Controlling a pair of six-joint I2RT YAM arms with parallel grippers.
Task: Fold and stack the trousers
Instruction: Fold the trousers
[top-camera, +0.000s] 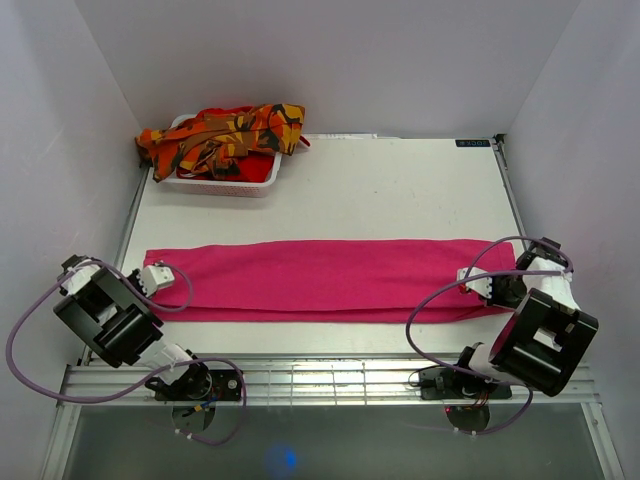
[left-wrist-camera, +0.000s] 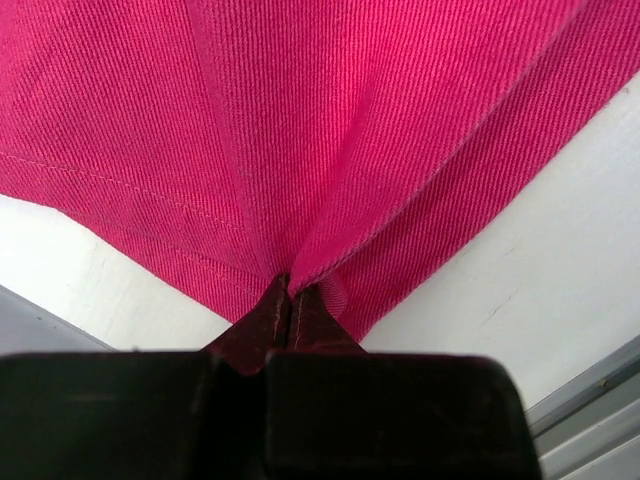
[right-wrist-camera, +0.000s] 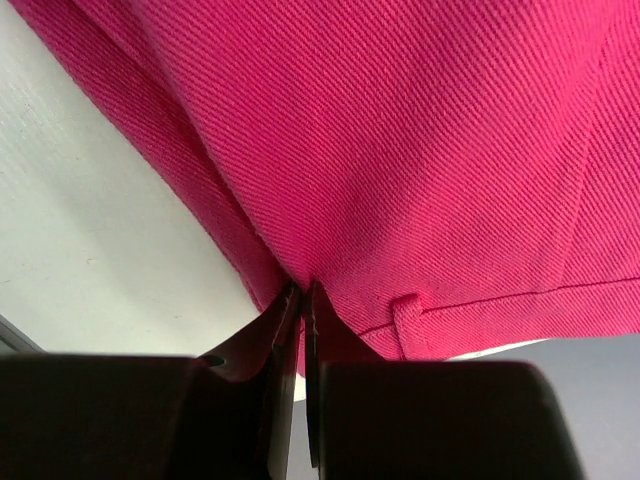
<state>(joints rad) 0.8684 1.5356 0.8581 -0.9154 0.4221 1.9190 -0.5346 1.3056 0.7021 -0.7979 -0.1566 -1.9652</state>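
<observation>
The magenta-pink trousers (top-camera: 320, 277) lie folded lengthwise in a long strip across the table. My left gripper (top-camera: 165, 277) is shut on their left end; in the left wrist view (left-wrist-camera: 289, 292) the cloth (left-wrist-camera: 330, 130) puckers into the closed tips. My right gripper (top-camera: 478, 283) is shut on their right end near the waistband; in the right wrist view (right-wrist-camera: 303, 292) a belt loop (right-wrist-camera: 408, 325) shows beside the tips. The orange camouflage trousers (top-camera: 225, 133) lie heaped in the basket at the back left.
A white slotted basket (top-camera: 225, 180) stands at the back left of the white table (top-camera: 400, 185). White walls close in on three sides. A metal rail (top-camera: 330, 380) runs along the near edge between the arm bases.
</observation>
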